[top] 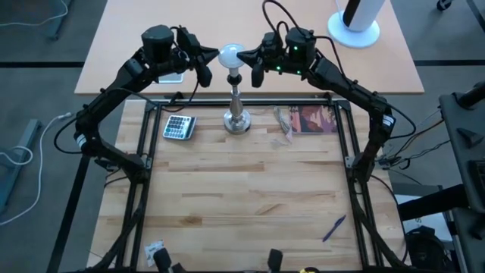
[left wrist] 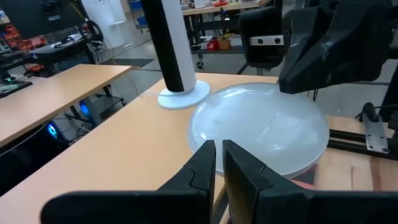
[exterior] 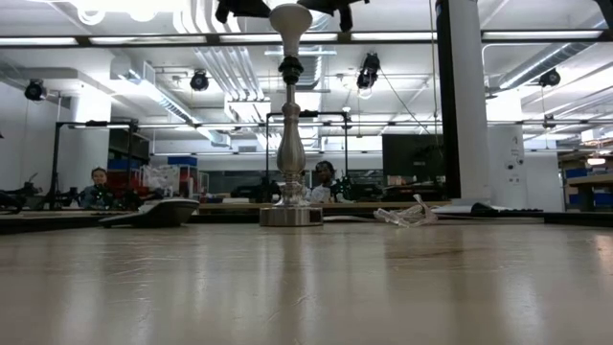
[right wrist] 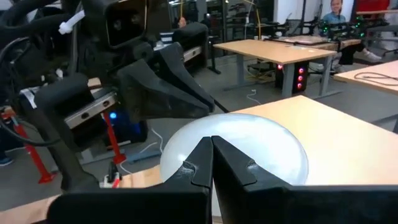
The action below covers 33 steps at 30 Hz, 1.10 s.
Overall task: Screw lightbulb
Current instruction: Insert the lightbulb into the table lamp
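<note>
The lightbulb (top: pixel 230 55) sat in the black socket atop the silver stand (top: pixel 236 114), which stood near the far edge of the bench (top: pixel 250 197), about midway along it. The left gripper (top: pixel 203 72) hung just beside the bulb on one side, its fingers (left wrist: pixel 205 163) pressed nearly together and holding nothing. The right gripper (top: pixel 256 73) flanked the bulb's other side, fingers fully closed, also empty. A calculator (top: pixel 179 127) lay beside the stand's base toward the left edge
</note>
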Available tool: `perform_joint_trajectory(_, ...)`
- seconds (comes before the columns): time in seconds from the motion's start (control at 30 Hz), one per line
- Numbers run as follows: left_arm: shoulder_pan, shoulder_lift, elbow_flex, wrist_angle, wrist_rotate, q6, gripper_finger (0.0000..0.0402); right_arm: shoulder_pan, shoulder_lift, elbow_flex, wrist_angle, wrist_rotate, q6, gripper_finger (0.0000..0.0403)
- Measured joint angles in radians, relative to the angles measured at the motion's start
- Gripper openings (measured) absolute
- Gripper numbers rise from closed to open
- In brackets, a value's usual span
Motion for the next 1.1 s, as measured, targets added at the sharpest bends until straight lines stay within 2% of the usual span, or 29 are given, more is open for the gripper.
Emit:
perform_joint_trajectory(0.27, 0.000, -0.009, 0.004, 0.003, 0.017, 0.010, 0.0022, 0.000, -0.003, 0.025, -0.018, 0.004, -0.025, 0.0000)
perform_joint_trajectory(0.57, -0.004, -0.022, 0.016, 0.008, 0.173, 0.003, 0.0022, -0.021, -0.009, 0.084, -0.059, 0.048, -0.077, 0.0000)
perform_joint_trajectory(1.1, -0.010, -0.001, 0.006, 0.008, 0.163, 0.037, 0.0022, -0.047, -0.006, 0.028, -0.069, 0.043, -0.064, 0.0000)
